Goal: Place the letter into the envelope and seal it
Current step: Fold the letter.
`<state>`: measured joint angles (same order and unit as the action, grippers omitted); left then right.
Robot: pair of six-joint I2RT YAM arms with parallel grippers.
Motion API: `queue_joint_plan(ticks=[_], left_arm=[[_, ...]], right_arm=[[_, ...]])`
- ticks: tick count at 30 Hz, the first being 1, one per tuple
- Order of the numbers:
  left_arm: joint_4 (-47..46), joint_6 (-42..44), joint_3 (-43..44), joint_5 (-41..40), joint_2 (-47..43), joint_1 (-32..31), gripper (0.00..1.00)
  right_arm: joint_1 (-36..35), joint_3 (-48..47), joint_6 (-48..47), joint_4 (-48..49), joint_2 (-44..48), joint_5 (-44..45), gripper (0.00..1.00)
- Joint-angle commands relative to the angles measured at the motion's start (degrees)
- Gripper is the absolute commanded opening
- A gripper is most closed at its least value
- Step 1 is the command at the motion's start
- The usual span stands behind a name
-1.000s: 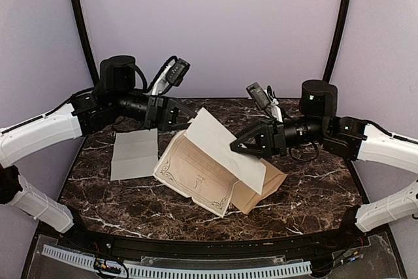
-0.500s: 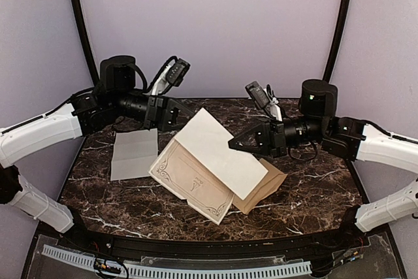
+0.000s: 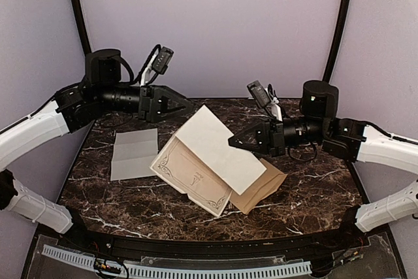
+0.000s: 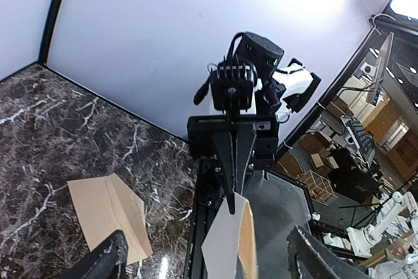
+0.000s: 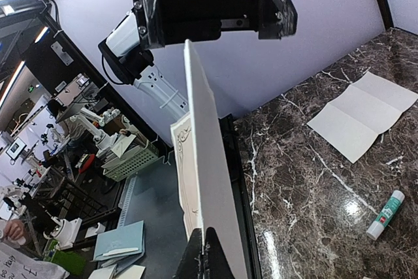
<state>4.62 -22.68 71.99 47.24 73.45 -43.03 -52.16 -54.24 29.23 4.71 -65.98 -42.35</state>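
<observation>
Right gripper (image 3: 233,142) is clamped on a folded card — it pinches the middle of the far long edge of a plain white panel and holds that panel tilted up off the tabletop (image 3: 313,191). Beneath it sits a cream panel with an ornamental border and a small printed mark. Tan kraft paper pokes out flat at the near right. It reads as a separate piece, the envelope, lying on the tabletop.

The card's long axis runs on the diagonal, from far left down to near right, and the raised panel opens toward the left arm.

Left gripper (image 3: 188,104) hangs over the far left of the tabletop with its fingers spread wide and nothing between them, nose aimed at the card.

The letter (image 3: 134,153) lies flat on the left side of the tabletop, beside the card but not touching it. Creases divide it into panels, and its longer side runs roughly away from the arms.

My read is that this letter will be light, floppy and quick to buckle, and the polished stone gives nothing to get under. An outer edge or corner looks the likeliest hold — or a crease, if one stands proud. The card looks stiffer, since the held panel stays straight from a single pinch.
</observation>
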Motion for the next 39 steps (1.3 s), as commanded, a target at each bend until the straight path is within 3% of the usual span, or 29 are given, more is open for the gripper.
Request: queue_joint_plan(ticks=[1,4,22,29,31,34,37,39], left_arm=[[0.4,1.1,2.1,-4.9,-4.9,1.9,0.86],[-0.4,0.9,2.7,-4.6,-4.8,2.0,0.92],[8.7,5.8,10.0,-0.1,6.8,-3.2,0.96],[9.6,6.2,9.9,2.7,7.7,-3.8,0.61],[10.2,6.5,9.8,2.7,7.7,-3.8,0.45],[10.6,6.7,9.8,3.5,7.7,-3.8,0.29],[10.7,7.0,9.8,3.9,7.6,-3.8,0.04],[10.6,7.3,9.7,3.2,7.1,-3.8,0.00]], right_arm=[[-0.5,0.9,-0.2,1.9,1.2,1.4,0.00],[-0.5,0.7,-0.2,1.9,0.8,1.0,0.00],[-0.5,1.2,-0.1,0.9,0.6,1.1,0.00],[-0.5,1.2,-0.3,0.9,0.3,2.5,0.00],[-0.5,1.2,-0.3,1.1,0.0,2.5,0.00],[-0.5,1.0,-0.3,1.3,-0.5,2.4,0.00],[-0.5,0.9,-0.4,1.3,-1.0,2.4,0.00],[-0.5,1.0,-0.5,1.0,-1.2,2.7,0.00]])
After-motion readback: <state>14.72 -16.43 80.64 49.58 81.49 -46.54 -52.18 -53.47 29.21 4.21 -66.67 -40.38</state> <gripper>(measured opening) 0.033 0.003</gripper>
